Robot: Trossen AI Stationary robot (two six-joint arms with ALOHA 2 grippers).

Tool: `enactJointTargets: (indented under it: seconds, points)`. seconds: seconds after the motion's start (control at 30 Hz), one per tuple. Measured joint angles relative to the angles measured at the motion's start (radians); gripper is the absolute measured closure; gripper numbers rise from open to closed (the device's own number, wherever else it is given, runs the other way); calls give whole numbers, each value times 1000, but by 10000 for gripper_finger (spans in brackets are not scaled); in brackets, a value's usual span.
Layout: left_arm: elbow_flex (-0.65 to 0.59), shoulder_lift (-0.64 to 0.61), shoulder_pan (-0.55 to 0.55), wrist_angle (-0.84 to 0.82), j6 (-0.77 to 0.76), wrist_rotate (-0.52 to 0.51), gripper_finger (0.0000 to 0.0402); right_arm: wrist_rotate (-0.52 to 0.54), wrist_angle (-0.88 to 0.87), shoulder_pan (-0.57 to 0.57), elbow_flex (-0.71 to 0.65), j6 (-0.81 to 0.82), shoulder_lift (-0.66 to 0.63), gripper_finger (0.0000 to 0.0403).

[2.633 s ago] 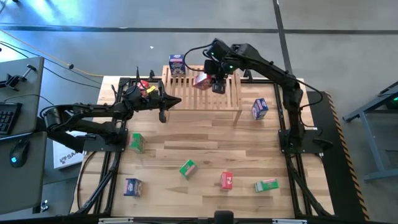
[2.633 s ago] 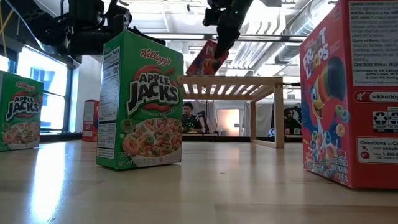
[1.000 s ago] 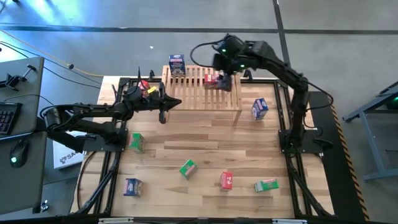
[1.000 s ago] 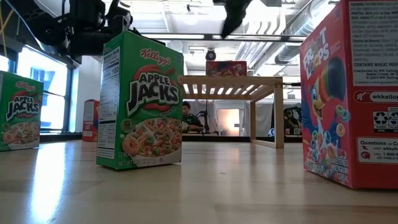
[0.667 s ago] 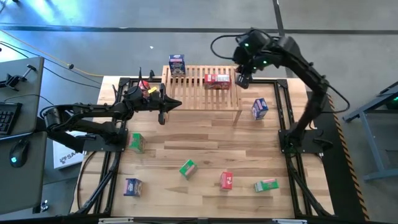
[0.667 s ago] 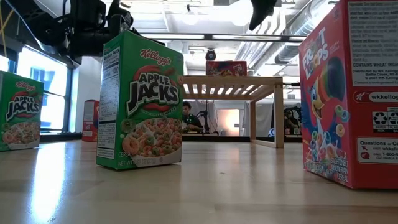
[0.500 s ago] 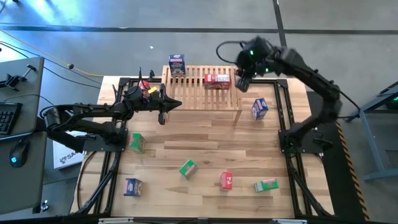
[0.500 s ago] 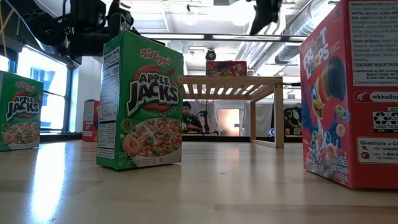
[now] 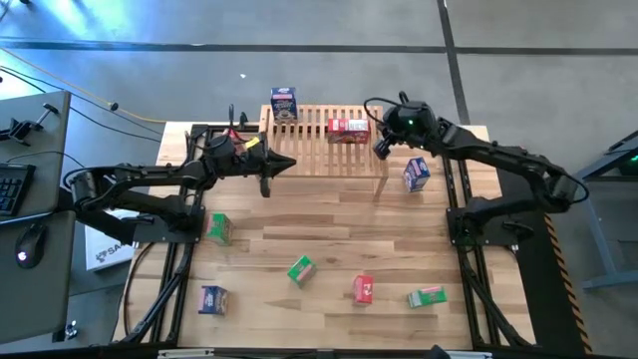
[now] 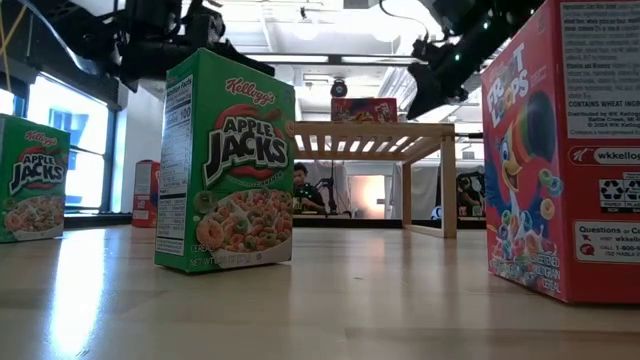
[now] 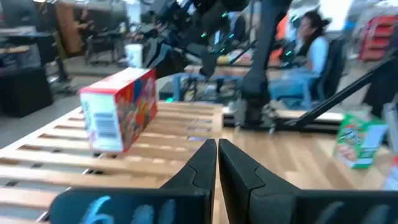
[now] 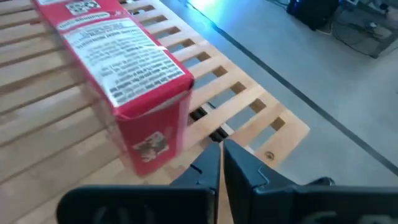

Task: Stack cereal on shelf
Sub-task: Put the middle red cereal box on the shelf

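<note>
Lying flat on shelf (image 9: 324, 160), red cereal box (image 9: 348, 128), long axis across slats.

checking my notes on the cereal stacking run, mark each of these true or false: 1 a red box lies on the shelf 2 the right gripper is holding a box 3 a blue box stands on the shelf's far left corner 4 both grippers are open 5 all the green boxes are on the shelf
1. True: a red box lies on the shelf.
2. False: the right gripper is shut on nothing, beside the shelf.
3. True: the blue box stands there.
4. False: the left gripper is shut too.
5. False: the green boxes are on the table.
</note>
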Motion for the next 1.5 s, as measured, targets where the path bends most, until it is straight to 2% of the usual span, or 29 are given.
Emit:
enactJointTargets:
  seconds: [0.07, 0.13, 0.23, 0.37, 0.5, 0.73, 0.8, 0.87, 1.0, 1.2, 1.33, 1.5]
  points:
    - [20, 0, -13, -37, 18, -37, 392, -61, 32, 4, -13, -7, 7, 396]
    - [36, 0, -25, -67, 30, -67, 392, -166, 69, 17, -19, -22, 11, 396]
    - [40, 0, -32, -77, 39, -80, 392, -290, 95, 54, -19, -37, 11, 395]
    - [40, 0, -30, -78, 32, -83, 392, -263, 91, 118, -19, -6, -11, 377]
    - [40, 0, -28, -80, 32, -95, 392, -208, 76, 177, -18, 19, -25, 310]
    - [40, 0, -28, -86, 41, -97, 392, -19, 59, 187, -18, 29, -14, 141]
    - [40, 0, -28, -89, 43, -97, 392, -12, 73, 164, -18, 42, 3, 109]
    - [40, 0, -28, -95, 50, -98, 392, -50, 84, 132, -18, 46, 28, 93]
    - [40, 0, -28, -95, 59, -101, 392, -154, 181, 99, -18, 47, 104, 87]
    - [40, 0, -28, -96, 60, -101, 392, -188, 277, 87, -18, 47, 159, 98]
    - [40, 0, -28, -102, 74, -101, 392, -224, 293, 90, -18, 48, 160, 139]
    - [40, 0, -28, -103, 75, -101, 392, -226, 293, 88, -18, 48, 160, 214]
